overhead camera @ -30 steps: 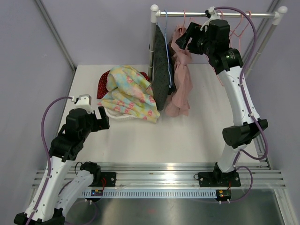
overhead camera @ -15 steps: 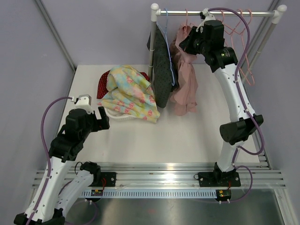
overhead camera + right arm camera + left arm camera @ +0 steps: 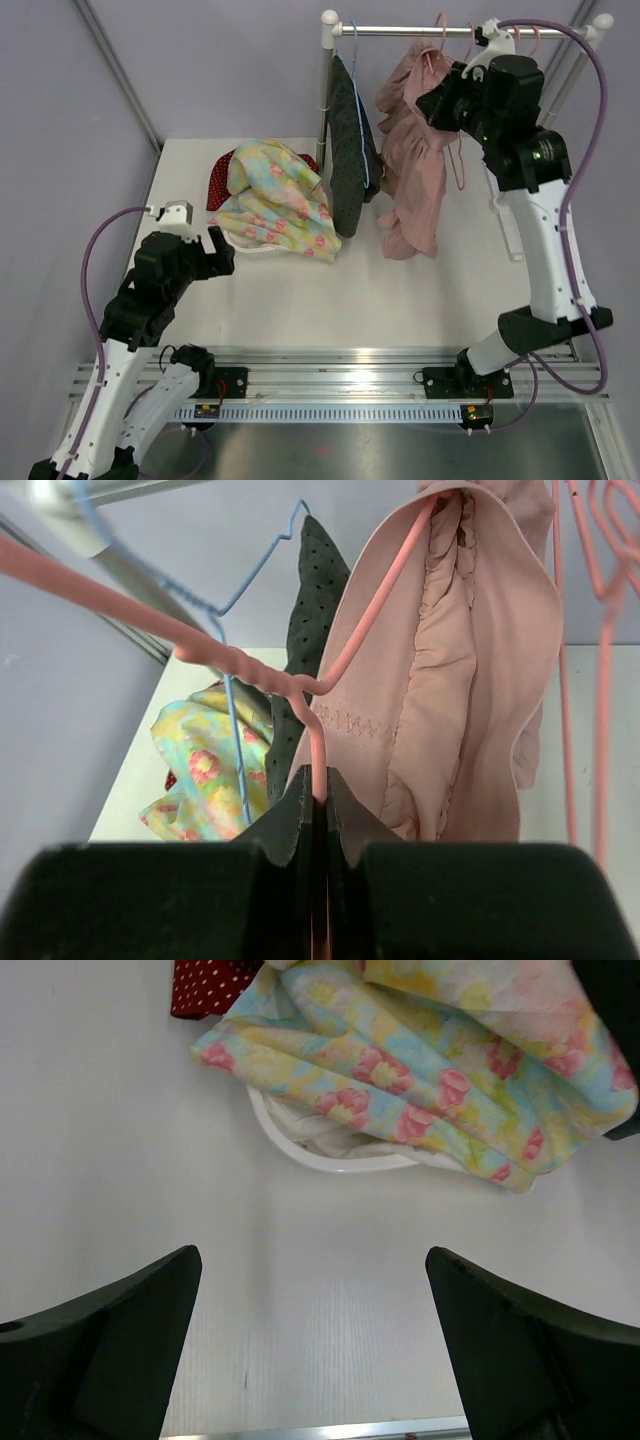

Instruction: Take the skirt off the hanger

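The pink skirt (image 3: 413, 170) hangs from a pink hanger (image 3: 437, 48) near the rail (image 3: 400, 30). In the right wrist view the skirt (image 3: 470, 680) drapes over the hanger (image 3: 330, 670), whose wire runs down between my fingers. My right gripper (image 3: 447, 97) (image 3: 321, 782) is shut on that hanger wire, just right of the skirt's top. Whether the hook still rests on the rail I cannot tell. My left gripper (image 3: 214, 252) (image 3: 312, 1310) is open above bare table, holding nothing.
A dark dotted garment (image 3: 350, 150) on a blue hanger (image 3: 232, 730) hangs left of the skirt by the rack post (image 3: 327, 70). A floral cloth pile (image 3: 275, 200) (image 3: 430, 1070) with a red dotted piece (image 3: 205, 985) lies on the table. Bare pink hangers (image 3: 600, 630) hang to the right.
My right gripper has closed on the pink hanger and carried it with the skirt to the right, away from the dark garment. The left arm has hardly moved.
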